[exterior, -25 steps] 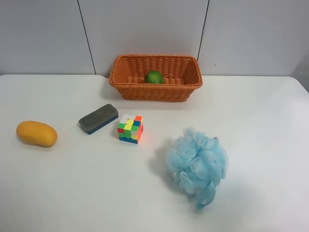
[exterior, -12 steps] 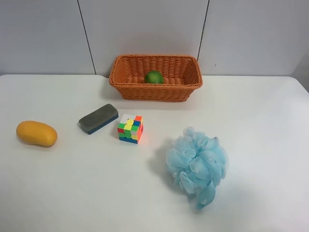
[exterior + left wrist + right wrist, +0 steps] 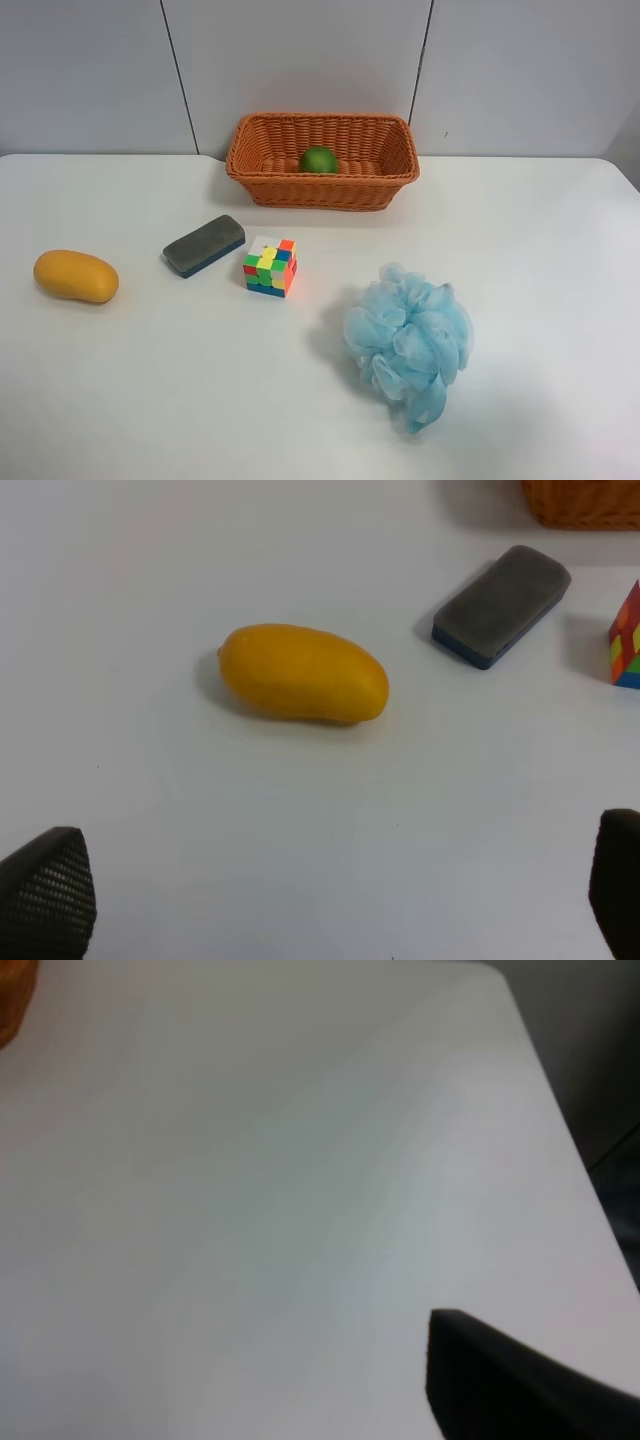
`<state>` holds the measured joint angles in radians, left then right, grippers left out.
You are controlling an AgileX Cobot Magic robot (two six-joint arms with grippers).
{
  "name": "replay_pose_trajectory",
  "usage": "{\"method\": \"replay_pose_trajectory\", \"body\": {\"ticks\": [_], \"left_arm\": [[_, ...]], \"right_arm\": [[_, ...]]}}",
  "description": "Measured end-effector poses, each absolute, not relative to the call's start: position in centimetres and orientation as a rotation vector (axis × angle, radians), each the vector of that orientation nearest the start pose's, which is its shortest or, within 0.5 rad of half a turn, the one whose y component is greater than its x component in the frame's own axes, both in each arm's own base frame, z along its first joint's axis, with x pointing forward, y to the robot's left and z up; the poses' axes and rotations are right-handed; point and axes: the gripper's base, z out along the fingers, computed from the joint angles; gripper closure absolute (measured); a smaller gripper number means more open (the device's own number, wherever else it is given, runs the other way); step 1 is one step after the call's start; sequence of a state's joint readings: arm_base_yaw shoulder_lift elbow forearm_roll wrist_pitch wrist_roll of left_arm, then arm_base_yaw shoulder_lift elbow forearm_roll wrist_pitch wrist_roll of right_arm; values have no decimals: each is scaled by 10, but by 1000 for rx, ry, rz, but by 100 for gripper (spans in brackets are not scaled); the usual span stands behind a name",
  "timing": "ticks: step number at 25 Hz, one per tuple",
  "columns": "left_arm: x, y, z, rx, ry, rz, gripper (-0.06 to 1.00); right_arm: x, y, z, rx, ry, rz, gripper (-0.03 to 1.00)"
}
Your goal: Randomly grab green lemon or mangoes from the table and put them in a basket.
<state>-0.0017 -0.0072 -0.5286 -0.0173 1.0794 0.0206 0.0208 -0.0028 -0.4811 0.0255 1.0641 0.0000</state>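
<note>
Exterior high: green lemon [image 3: 319, 159] in basket [image 3: 322, 188].

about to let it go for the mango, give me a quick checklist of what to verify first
1. Lime already in the basket: ok.
2. Mango lying alone on the table, nothing touching it: ok.
3. Left gripper open, fingertips wide apart with nothing between them: ok.
4. Left gripper lined up with the mango: ok, the mango lies ahead between the fingertips, not yet reached.
5. Eraser and puzzle cube clear of the mango: ok.
6. Right gripper state: cannot tell, only one dark finger shows over bare table.
</note>
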Motion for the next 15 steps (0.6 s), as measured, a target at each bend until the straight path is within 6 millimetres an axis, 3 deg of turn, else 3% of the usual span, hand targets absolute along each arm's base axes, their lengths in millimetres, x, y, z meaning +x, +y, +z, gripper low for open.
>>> {"method": "replay_pose_trajectory", "body": {"ticks": [15], "left_arm": [[-10, -1, 284, 24, 2027, -9, -5]], "right_arm": [[-3, 2, 272, -14, 2063, 39, -2]]}}
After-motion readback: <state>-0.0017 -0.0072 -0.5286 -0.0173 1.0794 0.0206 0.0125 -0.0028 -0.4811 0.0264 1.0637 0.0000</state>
